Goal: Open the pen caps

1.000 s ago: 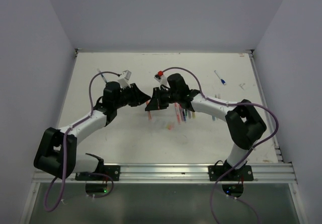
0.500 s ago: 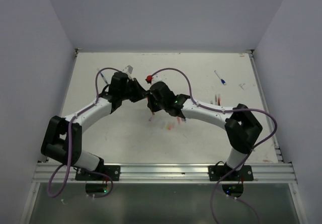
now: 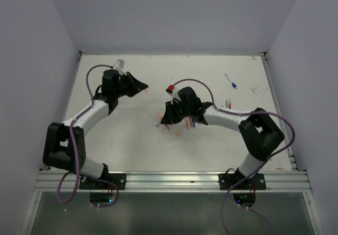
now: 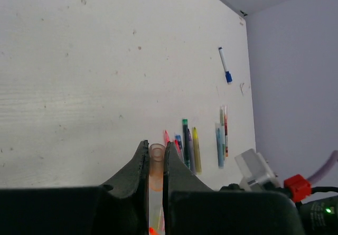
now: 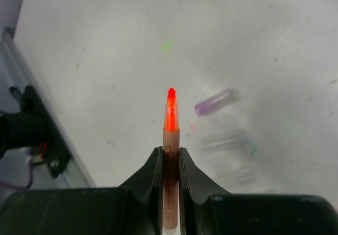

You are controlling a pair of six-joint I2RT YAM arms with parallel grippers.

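Moved: left pincer has drawn back from right pincer, toward the desk's far-left edge.
Room: open desk between them.
Left pincer: clenched on orange cap at its tips.
Right pincer: clenched on uncapped orange pen.

In the left wrist view we see the length of the orange cap. Its lower part shows between the fingers of the left end effector, and one finger partly covers a pink pen. In the right wrist view the red-tipped pen runs down between the fingers of the right end effector and ends just above the bottom edge. The loose caps on the table beyond are blurred, and we cannot count the clear ones. From above, the row of pens is too small and smeared to tell apart.
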